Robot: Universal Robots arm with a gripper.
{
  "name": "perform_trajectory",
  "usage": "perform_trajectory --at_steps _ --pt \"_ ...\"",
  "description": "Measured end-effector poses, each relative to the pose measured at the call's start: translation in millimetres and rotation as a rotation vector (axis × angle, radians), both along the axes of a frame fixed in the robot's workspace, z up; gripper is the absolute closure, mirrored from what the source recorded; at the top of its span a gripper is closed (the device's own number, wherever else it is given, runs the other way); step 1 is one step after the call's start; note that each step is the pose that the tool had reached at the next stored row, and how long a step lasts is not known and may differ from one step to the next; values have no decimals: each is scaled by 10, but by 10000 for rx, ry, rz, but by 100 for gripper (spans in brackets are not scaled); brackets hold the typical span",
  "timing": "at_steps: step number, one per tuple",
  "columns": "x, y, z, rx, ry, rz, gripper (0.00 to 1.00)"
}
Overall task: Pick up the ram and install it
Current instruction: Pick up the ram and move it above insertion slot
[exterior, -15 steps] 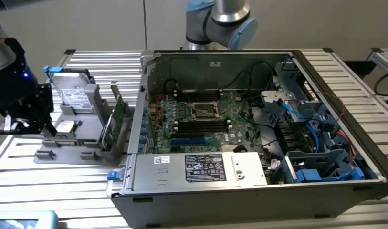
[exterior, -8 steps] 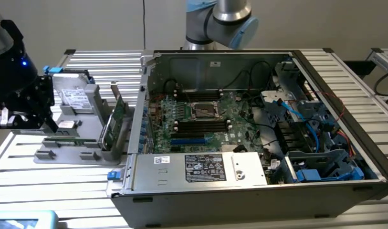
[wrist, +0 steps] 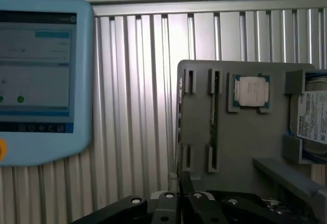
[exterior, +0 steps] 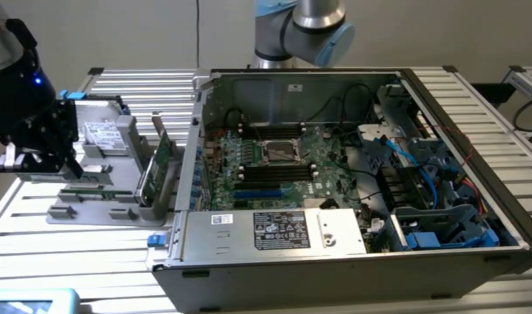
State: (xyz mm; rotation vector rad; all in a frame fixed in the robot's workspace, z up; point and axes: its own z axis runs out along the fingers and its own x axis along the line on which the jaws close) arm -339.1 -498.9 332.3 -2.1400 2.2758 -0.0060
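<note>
The black, blocky gripper [exterior: 43, 163] hovers above a matte grey moulded tray [exterior: 82, 214] on the ribbed aluminium table [exterior: 38, 261]. Its grip is closed on a ram stick. Another ram [wrist: 212, 115], a thin green stick, stands on edge between the tray's slotted posts, near a square, metal-capped processor [wrist: 250, 91].

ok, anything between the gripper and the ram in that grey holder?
Yes, a ram stick held in the gripper's fingers. The gripper is above the grey holder; the ram stands on edge in its slot, top edge uncovered. The processor lies beside it, apart.
</note>
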Motion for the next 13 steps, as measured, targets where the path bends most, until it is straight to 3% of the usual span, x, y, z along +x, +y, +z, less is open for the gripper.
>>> perform_trajectory --at_steps 13 --pt "521 -37 540 18 1 0 87"
